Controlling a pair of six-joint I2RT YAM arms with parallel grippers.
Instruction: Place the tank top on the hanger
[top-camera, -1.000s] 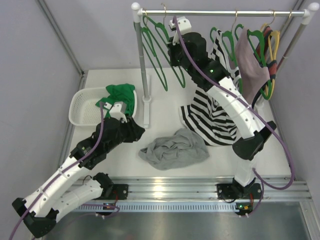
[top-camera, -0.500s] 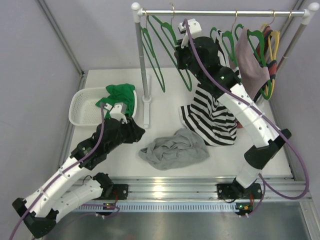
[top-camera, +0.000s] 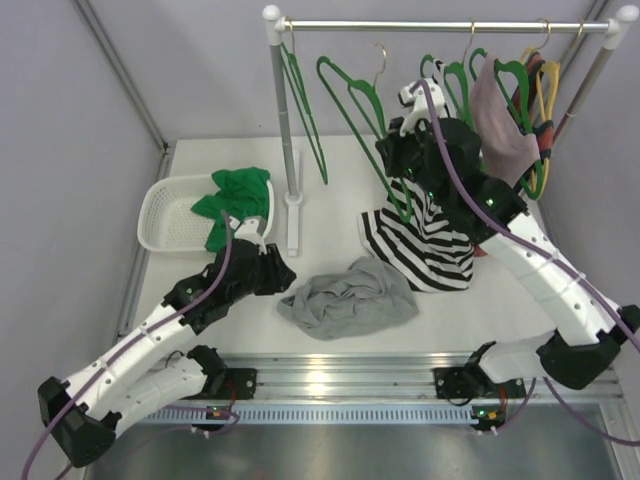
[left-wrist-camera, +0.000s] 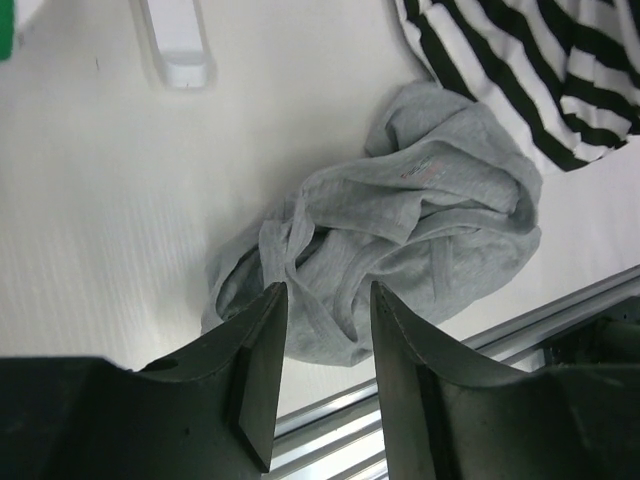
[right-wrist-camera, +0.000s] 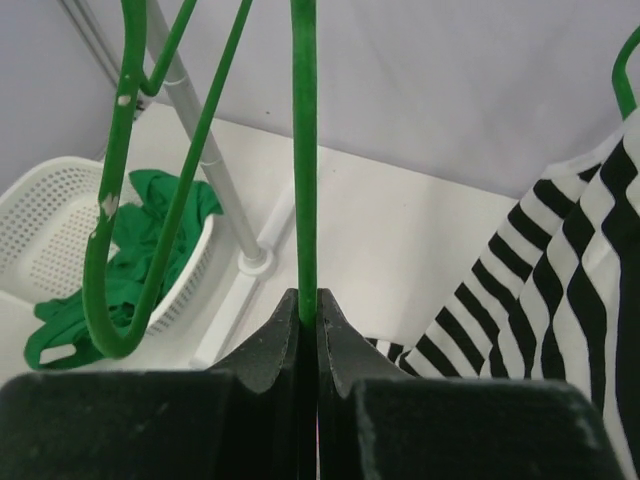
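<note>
The light-grey tank top (top-camera: 348, 300) lies crumpled on the white table near the front edge; the left wrist view shows it (left-wrist-camera: 420, 200) just beyond my fingertips. My left gripper (top-camera: 283, 272) (left-wrist-camera: 328, 290) hovers at the top's left edge, open, with nothing between its fingers. My right gripper (top-camera: 395, 150) (right-wrist-camera: 308, 297) is shut on a thin bar of the green hanger (top-camera: 330, 63) (right-wrist-camera: 305, 150). The hanger hangs tilted in the air below the rail, and its gold hook (top-camera: 380, 50) is off the rail.
A clothes rail (top-camera: 440, 25) on a white post (top-camera: 285, 120) carries more green hangers (top-camera: 300, 100), yellow hangers (top-camera: 548, 90), a mauve garment (top-camera: 495, 120) and a striped top (top-camera: 425, 245). A white basket (top-camera: 160, 215) holds a green garment (top-camera: 240, 195). A metal rail (top-camera: 400, 372) edges the front.
My right arm has swung right and away from the rail, taking the green hanger with it; the hook has left the rail. My left gripper has shifted slightly toward the tank top.
</note>
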